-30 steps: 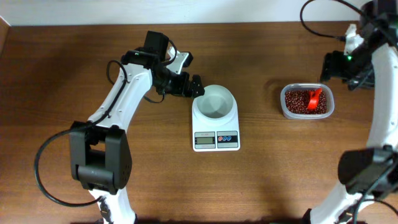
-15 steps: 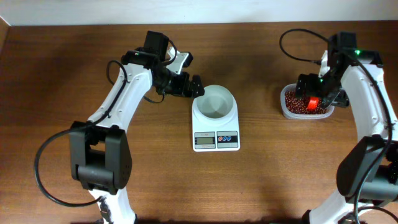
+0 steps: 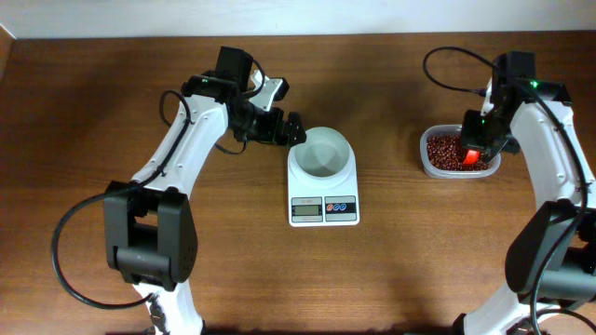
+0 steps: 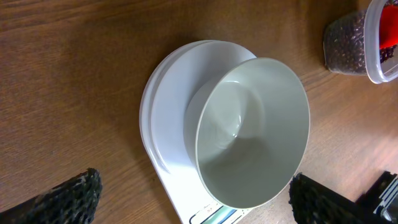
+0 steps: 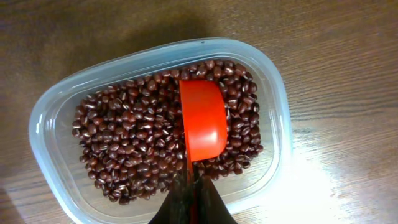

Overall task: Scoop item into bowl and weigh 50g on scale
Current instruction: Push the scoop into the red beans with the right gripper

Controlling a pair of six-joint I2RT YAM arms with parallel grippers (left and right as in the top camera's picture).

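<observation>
The white bowl point(image 3: 322, 154) stands empty on the white scale point(image 3: 323, 210). My left gripper point(image 3: 294, 129) hovers just left of the bowl, open. In the left wrist view its fingers point(image 4: 68, 196) straddle the bowl point(image 4: 249, 137) and scale point(image 4: 163, 118) without touching them. The reddish-brown beans point(image 5: 124, 143) fill a clear tub point(image 5: 278, 87). A red scoop point(image 5: 202, 118) lies on the beans. My right gripper point(image 5: 191, 196) is shut on the scoop's handle. From overhead, the right gripper point(image 3: 477, 138) sits over the tub point(image 3: 436, 169) with the scoop point(image 3: 471, 155) below it.
The scale's display and its red and blue buttons point(image 3: 340, 207) face the front of the wooden table point(image 3: 186, 279). The tub point(image 4: 373, 59) with beans point(image 4: 345, 40) shows at the top right of the left wrist view.
My right arm swung in from the back right, came down over the tub, and its jaws closed on the scoop's handle. The left arm has not moved.
</observation>
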